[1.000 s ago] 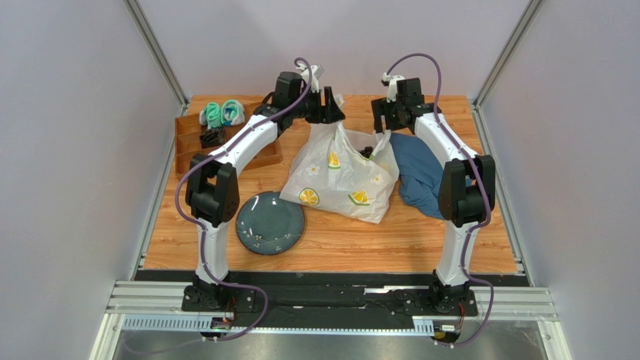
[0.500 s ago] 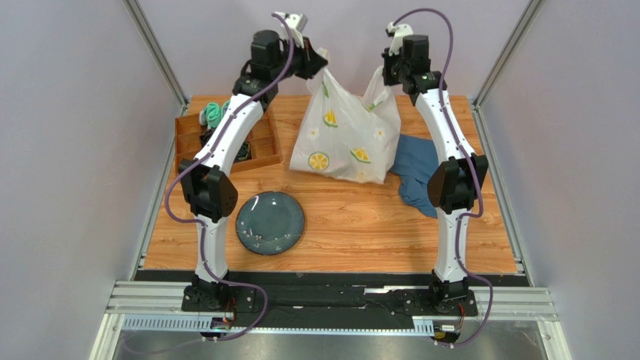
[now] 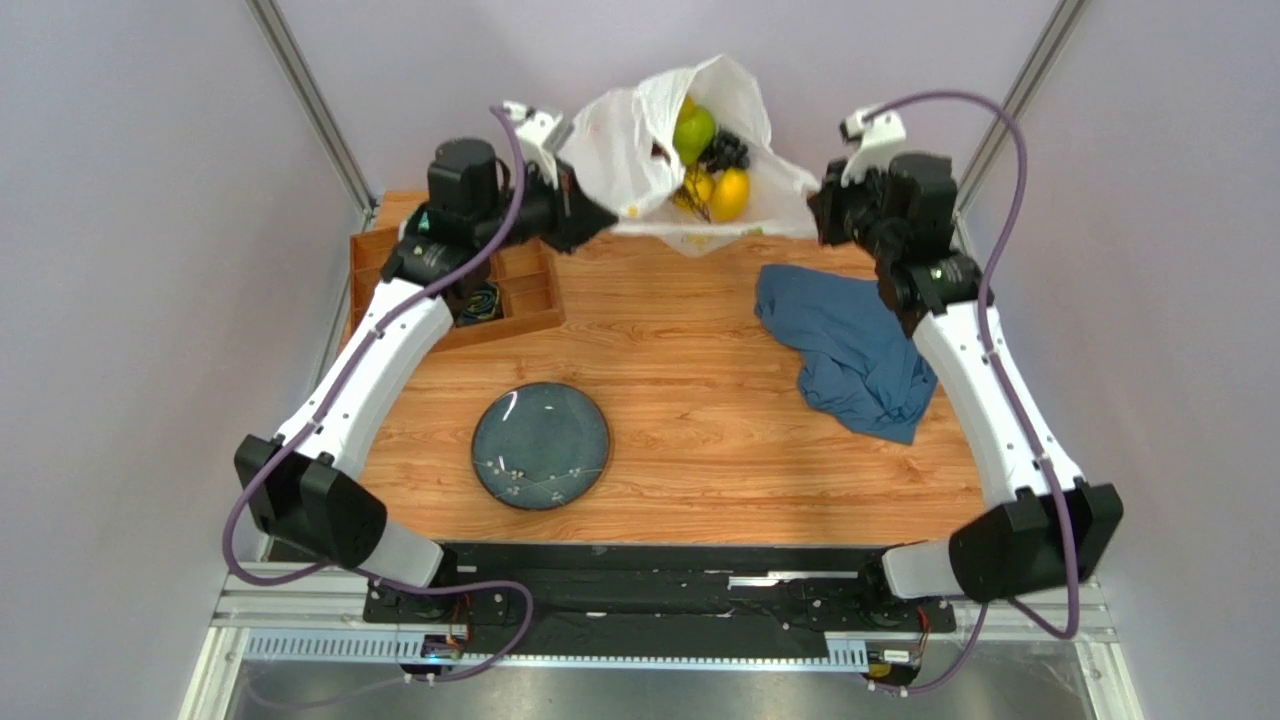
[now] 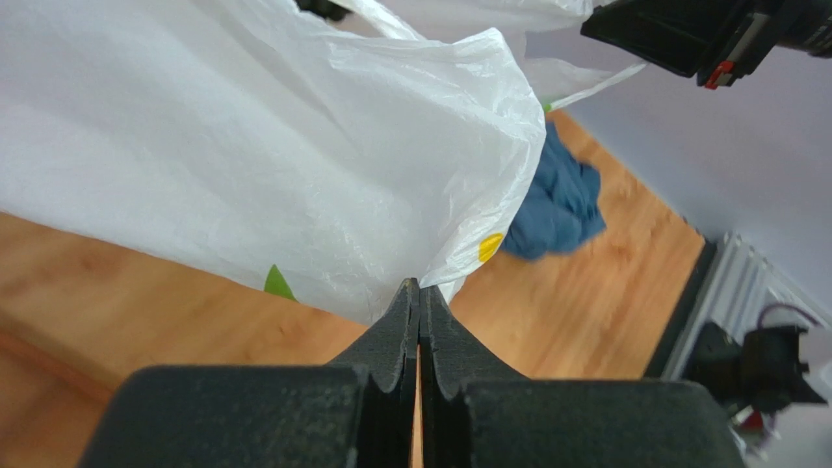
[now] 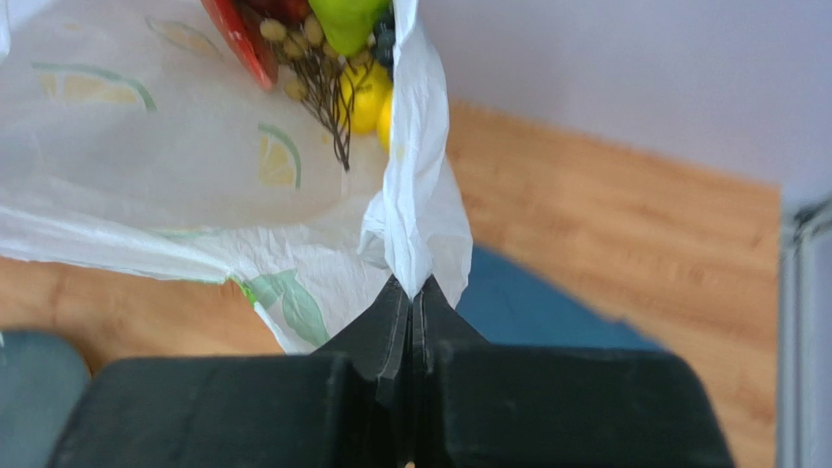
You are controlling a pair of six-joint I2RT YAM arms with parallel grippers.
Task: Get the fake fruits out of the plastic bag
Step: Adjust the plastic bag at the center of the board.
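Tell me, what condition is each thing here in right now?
Plastic bag, held up between both arms, mouth open.
Fake fruits, inside the bag.
Left jaws, shut on the bag's edge.
Right jaws, shut on the bag's edge.
Blue cloth, crumpled on the table.
Plate, lying flat, nothing on it.
Wooden tray, at the table's far left, contents unclear.

The plastic bag is held up at the far end of the table, thin crinkly white film printed with yellow lemon slices, stretched by its edges at either side. Its mouth gapes towards us. The fake fruits are heaped inside: a green apple, a yellow mango, a dark grape bunch, tan grapes and a red watermelon slice.
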